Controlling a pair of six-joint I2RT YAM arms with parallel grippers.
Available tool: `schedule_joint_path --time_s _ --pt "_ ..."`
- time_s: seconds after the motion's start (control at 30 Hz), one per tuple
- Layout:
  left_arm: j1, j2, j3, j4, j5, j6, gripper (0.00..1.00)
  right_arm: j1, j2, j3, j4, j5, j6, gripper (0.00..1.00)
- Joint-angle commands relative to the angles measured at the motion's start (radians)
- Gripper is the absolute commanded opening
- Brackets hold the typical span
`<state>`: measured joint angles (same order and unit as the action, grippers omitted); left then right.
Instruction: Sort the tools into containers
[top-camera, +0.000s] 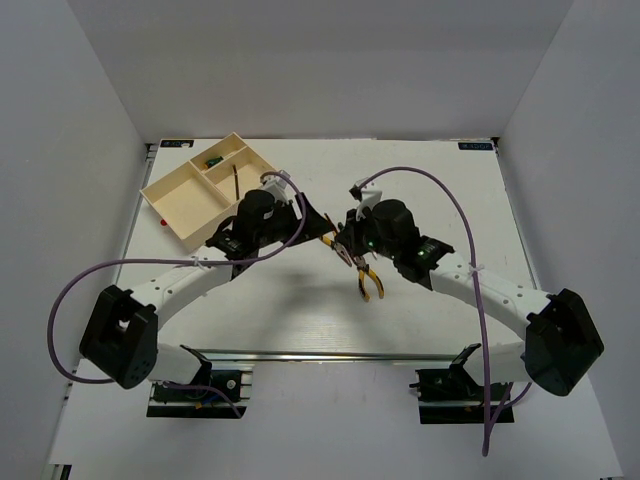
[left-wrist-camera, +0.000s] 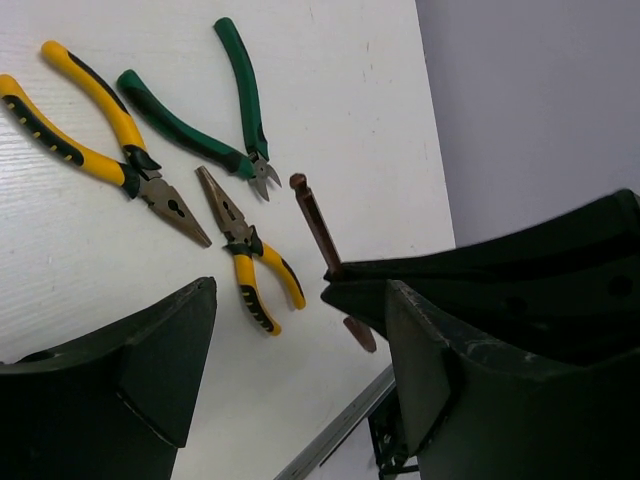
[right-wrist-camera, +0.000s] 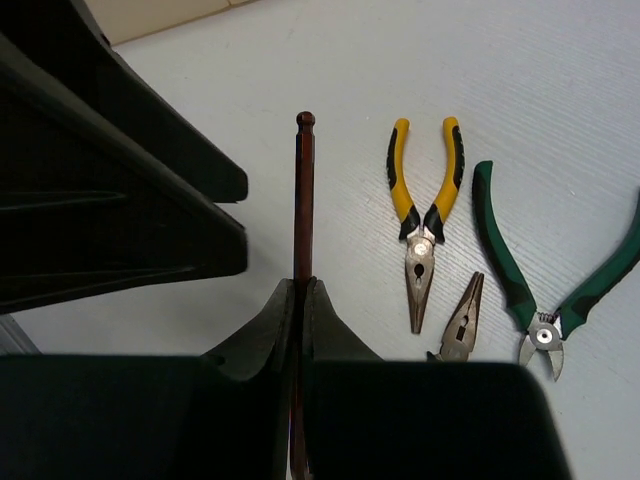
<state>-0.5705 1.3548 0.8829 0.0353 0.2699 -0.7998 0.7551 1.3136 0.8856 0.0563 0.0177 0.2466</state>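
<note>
Centrally, a thin reddish-brown rod (right-wrist-camera: 304, 200) with a small knob at its tip is clenched in the right claw (right-wrist-camera: 303, 288), whose 2 fingers are pressed together on it. The rod juts straight out from the claw, held in the air over the middle of the white worktop (top-camera: 300, 320). Close beside the rod but not touching it, the left claw (left-wrist-camera: 300, 300) is released, its 2 dark fingers (left-wrist-camera: 150, 350) spread wide with nothing gripped between them.

On the worktop below and beside the claws, 3 tools lie flat, near one another but apart: small yellow-handled needle-nose pliers (right-wrist-camera: 425, 200), larger yellow-handled pliers (left-wrist-camera: 90, 125) and green-handled cutters (left-wrist-camera: 205, 115).

At the far left of the worktop sits the cream tray (top-camera: 180, 205), turned at an angle, with 1 long section and 2 smaller ones. A small green piece (top-camera: 212, 160) lies in the farther small section, and a thin dark rod (top-camera: 232, 182) lies in the nearer small one. A small red object (top-camera: 163, 220) sits just beside the tray's outer wall.

The 2 white arms (top-camera: 190, 285) curve in from the near edge, with purple cables (top-camera: 470, 230) looping over them.
</note>
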Motion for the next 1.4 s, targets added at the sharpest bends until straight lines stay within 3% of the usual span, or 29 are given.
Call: schedule_joint_path --time_s 0.0,0.23,0.43,0.57,0.6,0.73,0.83,0.93,0.97,1.07,1.17,1.37 --pt "-0.023 0.027 0.036 0.064 -0.058 -0.048 0.77 0.010 -0.010 -0.008 0.065 -0.007 0.006 0.00" --pt "-0.046 0.076 0.048 0.098 -0.109 -0.072 0.72 0.019 -0.040 -0.030 0.074 -0.039 0.005 0.00" --pt "-0.066 0.110 0.059 0.132 -0.109 -0.090 0.58 0.019 -0.050 -0.034 0.076 -0.053 0.005 0.00" --pt "-0.075 0.133 0.068 0.147 -0.080 -0.101 0.42 0.021 -0.059 -0.050 0.091 -0.056 0.011 0.00" --pt "-0.075 0.136 0.065 0.159 -0.075 -0.105 0.31 0.021 -0.060 -0.050 0.093 -0.055 0.010 0.00" --pt "-0.085 0.130 0.047 0.184 -0.064 -0.119 0.00 0.021 -0.065 -0.053 0.089 -0.048 0.008 0.00" --pt "-0.085 0.122 0.045 0.173 -0.070 -0.119 0.00 0.020 -0.071 -0.054 0.082 -0.038 0.010 0.05" --pt "-0.085 0.109 0.044 0.158 -0.086 -0.107 0.00 0.018 -0.080 -0.056 0.062 -0.022 0.011 0.18" --pt "-0.085 0.101 0.045 0.150 -0.089 -0.102 0.00 0.018 -0.086 -0.059 0.059 -0.022 0.011 0.30" --pt "-0.062 0.092 0.047 0.129 -0.098 -0.087 0.00 0.015 -0.120 -0.076 0.050 0.025 0.011 0.51" --pt "-0.052 0.078 0.048 0.101 -0.112 -0.069 0.00 0.012 -0.160 -0.091 0.022 0.079 0.003 0.66" --pt "-0.052 0.069 0.154 -0.029 -0.233 0.071 0.00 0.009 -0.237 -0.131 -0.051 0.200 -0.016 0.77"
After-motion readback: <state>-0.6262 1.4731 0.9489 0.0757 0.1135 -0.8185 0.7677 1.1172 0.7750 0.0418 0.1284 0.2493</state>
